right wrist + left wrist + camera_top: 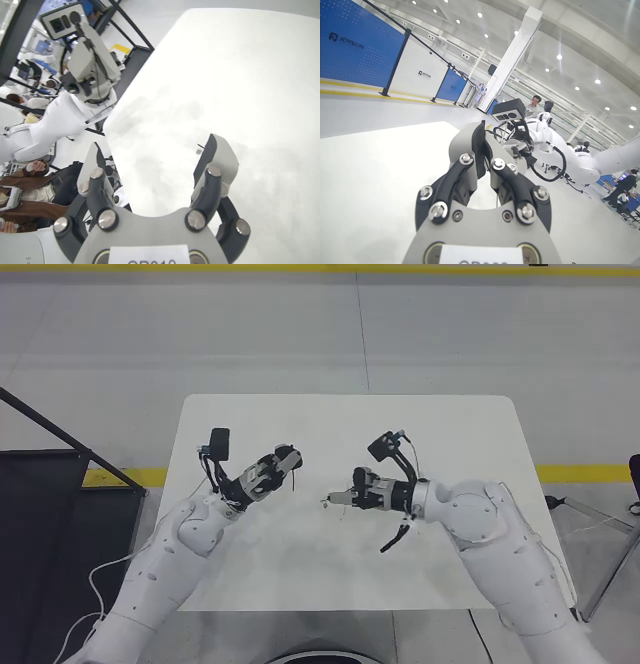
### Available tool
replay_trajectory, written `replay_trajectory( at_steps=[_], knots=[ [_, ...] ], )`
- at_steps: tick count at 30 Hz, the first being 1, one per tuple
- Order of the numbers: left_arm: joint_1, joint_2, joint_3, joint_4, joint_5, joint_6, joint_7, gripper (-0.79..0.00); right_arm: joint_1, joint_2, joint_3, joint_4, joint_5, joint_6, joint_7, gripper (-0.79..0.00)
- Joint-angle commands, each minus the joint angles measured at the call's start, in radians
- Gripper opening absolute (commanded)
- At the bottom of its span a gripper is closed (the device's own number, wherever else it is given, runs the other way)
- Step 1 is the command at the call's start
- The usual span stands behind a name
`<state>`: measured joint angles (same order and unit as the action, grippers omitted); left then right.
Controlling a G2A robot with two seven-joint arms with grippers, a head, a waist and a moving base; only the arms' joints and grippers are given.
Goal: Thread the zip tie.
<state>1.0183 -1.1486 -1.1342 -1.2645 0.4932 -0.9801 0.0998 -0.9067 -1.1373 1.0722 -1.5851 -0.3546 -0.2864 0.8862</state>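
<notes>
The left hand [483, 140] is seen closed from its own wrist, the two black pads pressed flat together. A thin dark strip, the zip tie [497, 200], is pinched between them and is seen running down below the fingers; how much of it is gripped is hidden by the pads. The right hand [153, 145] is held wide open over the white table [250, 75], with nothing between its fingers [217, 155]. Just off one fingertip a dark sliver [200, 145] and a small grey speck [198, 151] are seen. Both are too small to be identified, and whether they touch the finger cannot be told. From above, both arms are seen bent inward over the middle of the table [450, 434]. The left hand [287, 456] is pointed toward the right side and the right hand [333, 501] toward the left, so that the two tips are near each other but apart. There the zip tie [293, 478] is seen as a short dark line dropping from the tip of the left hand, its end too fine to be made out. Farther off in the left wrist view, the right hand [520, 152] is seen beyond the closed fingers and is partly covered by them.
</notes>
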Motion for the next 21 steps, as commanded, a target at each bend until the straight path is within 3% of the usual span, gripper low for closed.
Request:
replay_trajectory(
  at_steps=[1,11,15,21],
  knots=[
    [0.001,0.000,-0.002,0.001,0.002,0.000,0.003,-0.785,-0.016,0.005,0.014,-0.027,-0.030,0.044,0.010,0.000],
    [0.003,0.000,-0.004,-0.004,0.015,0.016,-0.002,-0.785,-0.024,0.005,0.008,-0.032,-0.054,0.048,-0.004,0.000],
    [0.028,-0.003,-0.006,-0.029,0.068,0.025,0.023,-0.785,-0.017,0.003,-0.033,-0.071,-0.221,0.198,0.009,0.000],
    [0.017,-0.010,-0.011,-0.001,0.158,-0.010,0.071,-0.785,0.039,-0.009,-0.104,-0.066,-0.356,0.317,0.096,0.000]
  ],
)
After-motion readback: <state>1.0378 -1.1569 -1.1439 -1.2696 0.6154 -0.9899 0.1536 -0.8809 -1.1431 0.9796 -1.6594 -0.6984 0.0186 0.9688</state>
